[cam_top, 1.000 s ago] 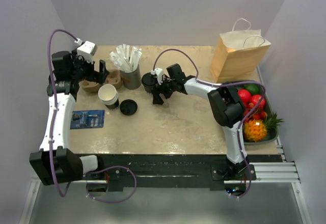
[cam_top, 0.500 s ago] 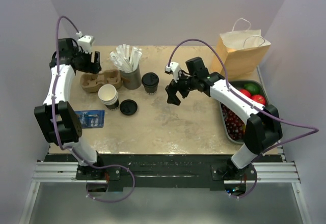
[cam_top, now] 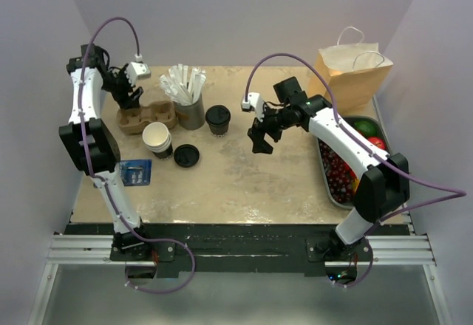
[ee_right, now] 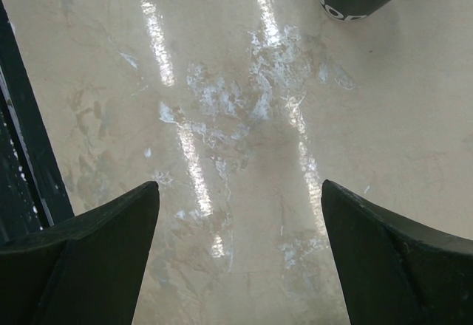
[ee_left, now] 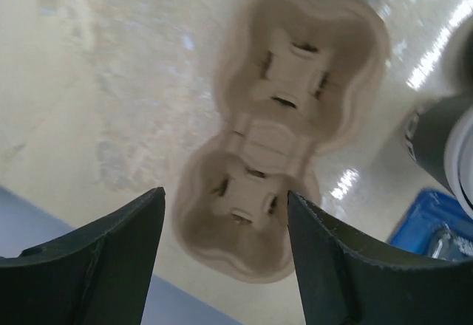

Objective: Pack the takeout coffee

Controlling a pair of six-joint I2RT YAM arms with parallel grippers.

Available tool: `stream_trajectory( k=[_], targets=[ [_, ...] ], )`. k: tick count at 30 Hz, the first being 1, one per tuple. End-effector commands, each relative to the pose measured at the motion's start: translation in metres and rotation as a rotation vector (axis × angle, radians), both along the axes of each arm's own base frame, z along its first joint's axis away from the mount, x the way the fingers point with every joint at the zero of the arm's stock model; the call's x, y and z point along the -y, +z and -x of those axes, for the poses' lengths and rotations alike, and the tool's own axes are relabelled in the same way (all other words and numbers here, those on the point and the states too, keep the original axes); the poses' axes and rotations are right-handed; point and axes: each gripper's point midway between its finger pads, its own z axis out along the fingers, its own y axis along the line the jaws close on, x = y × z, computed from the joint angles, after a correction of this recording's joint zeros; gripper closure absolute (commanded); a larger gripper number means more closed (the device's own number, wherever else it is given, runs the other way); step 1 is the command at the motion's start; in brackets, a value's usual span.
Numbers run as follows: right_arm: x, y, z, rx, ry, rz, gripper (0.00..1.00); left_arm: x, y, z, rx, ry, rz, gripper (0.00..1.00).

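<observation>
The takeout coffee (cam_top: 218, 119) stands upright, lid on, on the counter (cam_top: 244, 181) in the upper middle of the top view, just beside a grey holder of white sticks (cam_top: 188, 102). The right hand (cam_top: 262, 139), fingers apart and empty, hangs further right in the frame. The left hand (cam_top: 131, 97), also apart, is over the cardboard cup carrier (cam_top: 145, 117) at upper left.
</observation>
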Motion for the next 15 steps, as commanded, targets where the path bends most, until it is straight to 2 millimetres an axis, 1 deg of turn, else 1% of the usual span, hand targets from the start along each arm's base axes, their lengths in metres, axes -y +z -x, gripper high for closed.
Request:
stream_trajectory(
  k=[1, 3, 5, 7, 15],
  targets=[
    [0.004, 0.016, -0.007, 0.045, -0.005, -0.022, 0.07, 0.006, -0.026, 0.030, -0.050, -0.259, -0.095, 0.30],
    [0.007, 0.017, -0.005, 0.042, -0.026, -0.023, 0.07, 0.008, -0.027, 0.031, -0.035, -0.291, -0.097, 0.30],
    [0.011, 0.013, -0.003, 0.042, -0.028, -0.011, 0.07, 0.012, -0.028, 0.031, -0.030, -0.311, -0.093, 0.31],
    [0.014, 0.009, -0.001, 0.031, -0.026, 0.007, 0.07, 0.016, -0.025, 0.028, -0.012, -0.325, -0.085, 0.32],
    [0.015, 0.003, -0.005, 0.017, -0.030, 0.030, 0.07, 0.031, -0.043, 0.017, -0.028, -0.370, -0.072, 0.35]
  ],
)
